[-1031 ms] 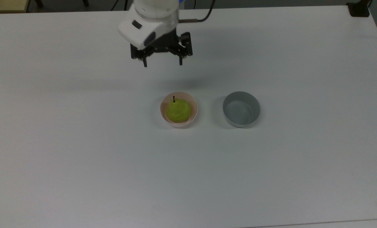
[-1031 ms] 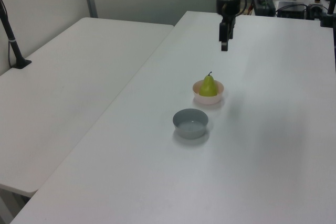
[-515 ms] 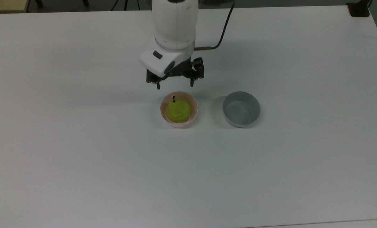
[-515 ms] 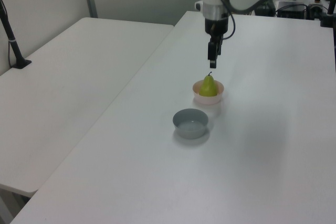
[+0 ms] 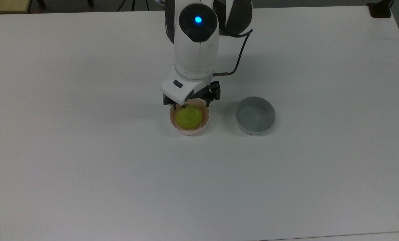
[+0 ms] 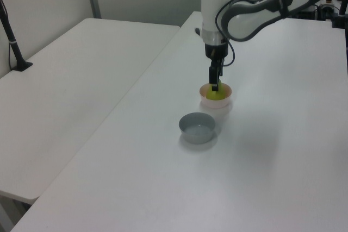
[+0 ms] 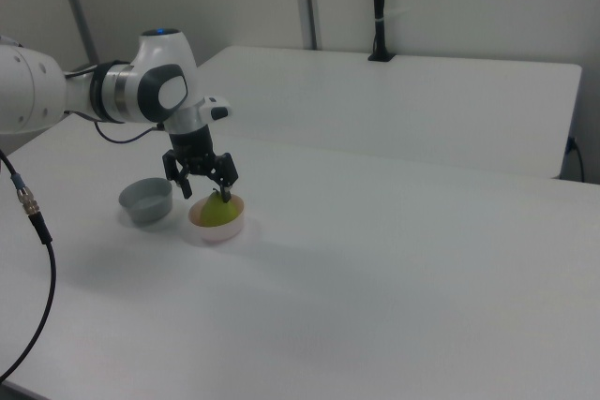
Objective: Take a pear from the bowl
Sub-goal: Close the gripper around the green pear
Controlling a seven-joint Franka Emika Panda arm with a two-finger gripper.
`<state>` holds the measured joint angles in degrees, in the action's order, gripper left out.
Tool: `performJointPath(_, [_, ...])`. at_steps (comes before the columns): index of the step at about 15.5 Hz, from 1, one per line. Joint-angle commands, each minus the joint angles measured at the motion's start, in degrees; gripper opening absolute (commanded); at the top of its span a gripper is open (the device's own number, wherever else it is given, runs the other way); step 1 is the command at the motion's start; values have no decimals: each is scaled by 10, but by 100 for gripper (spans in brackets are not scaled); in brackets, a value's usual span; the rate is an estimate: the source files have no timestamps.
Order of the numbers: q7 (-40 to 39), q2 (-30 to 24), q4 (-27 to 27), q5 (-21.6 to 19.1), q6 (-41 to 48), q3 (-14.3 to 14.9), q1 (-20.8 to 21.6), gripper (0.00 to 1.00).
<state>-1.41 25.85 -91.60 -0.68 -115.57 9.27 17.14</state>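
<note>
The tabletop [image 5: 85, 167] carries a grey bowl [image 5: 255, 115] and, just beside it, the pink bowl [image 5: 189, 130]. The arm [image 5: 196, 50] hangs over the pink bowl, its gripper [image 7: 205, 189] low above the rim. The pear [image 5: 188, 117] sits upright inside that bowl. The fingers [image 7: 187, 188] are spread apart, one to each side of the pear's top, gripping nothing; whether they touch it is hard to tell. Risks, as I judge them: a finger could catch the rim and shove the light bowl, or close high on the tapered neck and squeeze the pear free.

Pear [image 5: 188, 117] in bowl [image 5: 190, 131], grey bowl [image 5: 255, 115] beside.
</note>
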Motion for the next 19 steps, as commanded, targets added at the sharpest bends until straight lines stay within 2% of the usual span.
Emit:
performJointPath(1, [10, 27, 9, 0, -18, 20, 25, 100])
performJointPath(5, [9, 40, 10, 16, -32, 20, 24, 100])
performJointPath(8, [8, 44, 11, 16, -32, 20, 24, 88])
performJointPath(11, [3, 43, 10, 16, -32, 20, 23, 66])
performJointPath(12, [3, 42, 10, 16, -32, 20, 22, 61])
performJointPath(18, [8, 37, 11, 14, -30, 27, 24, 60])
performJointPath(19, [7, 35, 11, 14, -30, 26, 24, 52])
